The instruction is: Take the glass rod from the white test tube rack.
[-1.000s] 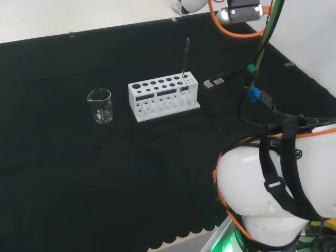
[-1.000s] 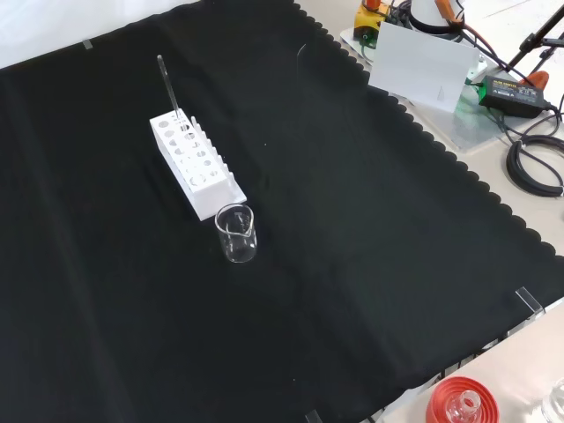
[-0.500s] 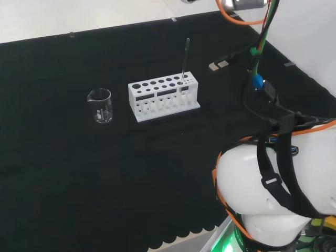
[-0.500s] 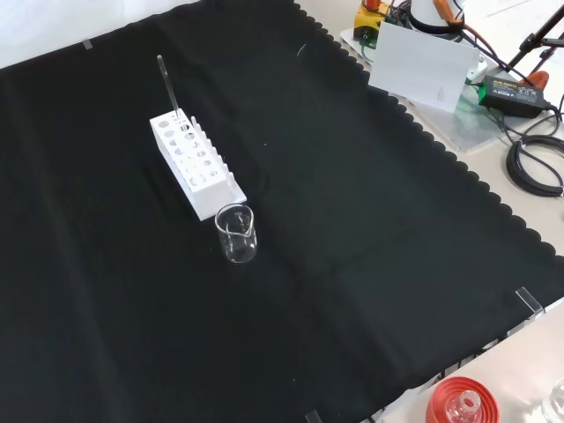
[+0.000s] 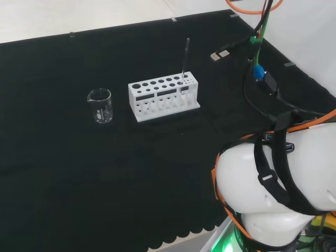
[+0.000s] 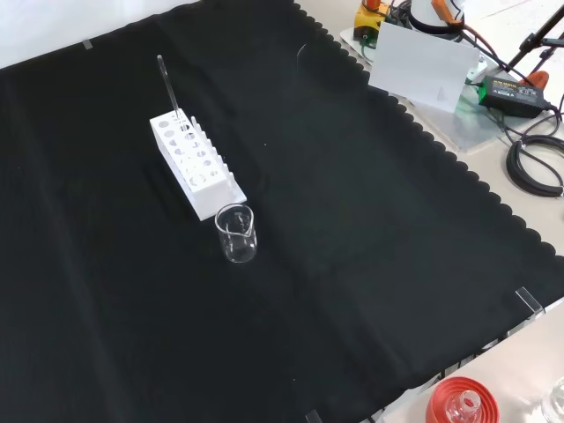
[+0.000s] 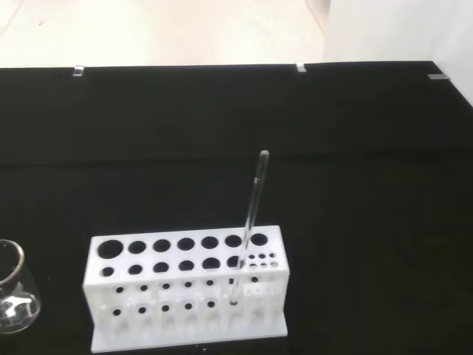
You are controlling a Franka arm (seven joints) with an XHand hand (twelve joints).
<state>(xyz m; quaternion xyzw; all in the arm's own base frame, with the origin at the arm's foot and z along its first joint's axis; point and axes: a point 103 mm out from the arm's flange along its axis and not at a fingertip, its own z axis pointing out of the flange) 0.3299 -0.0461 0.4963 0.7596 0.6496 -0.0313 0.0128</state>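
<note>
A thin clear glass rod (image 7: 251, 218) leans in an end hole of the white plastic test tube rack (image 7: 185, 296) on the black-clothed surface (image 6: 370, 264). Whether the fingers are released or clenched cannot be told. A sideways pull could tip the rack toward the small clear glass beaker (image 5: 100, 105) nearby; open cloth surrounds both.

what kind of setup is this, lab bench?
Looks like a mock chemistry lab bench for robot trials: a white test tube rack with a glass rod standing in it, a clear beaker beside it, all on black cloth.
</note>
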